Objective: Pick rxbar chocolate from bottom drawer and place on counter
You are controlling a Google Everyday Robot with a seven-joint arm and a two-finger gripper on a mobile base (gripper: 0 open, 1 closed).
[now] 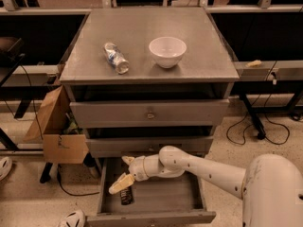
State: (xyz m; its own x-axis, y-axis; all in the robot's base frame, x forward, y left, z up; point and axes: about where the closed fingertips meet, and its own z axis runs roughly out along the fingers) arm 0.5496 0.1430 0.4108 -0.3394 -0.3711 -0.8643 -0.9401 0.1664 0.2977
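The rxbar chocolate point(126, 196), a small dark bar, lies flat on the floor of the open bottom drawer point(161, 200) near its left side. My gripper point(122, 172) reaches into the drawer from the right and hangs just above the bar. It is open, with one pale finger point(120, 183) pointing down at the bar's top end and the other finger point(127, 160) higher up. The gripper holds nothing. The counter point(142, 32) is the grey cabinet top above.
A silver can lies on the counter beside a white bowl point(167, 51). The two upper drawers point(149, 113) are pushed in. A cardboard box point(56, 132) stands left of the cabinet. Cables lie on the floor at the right.
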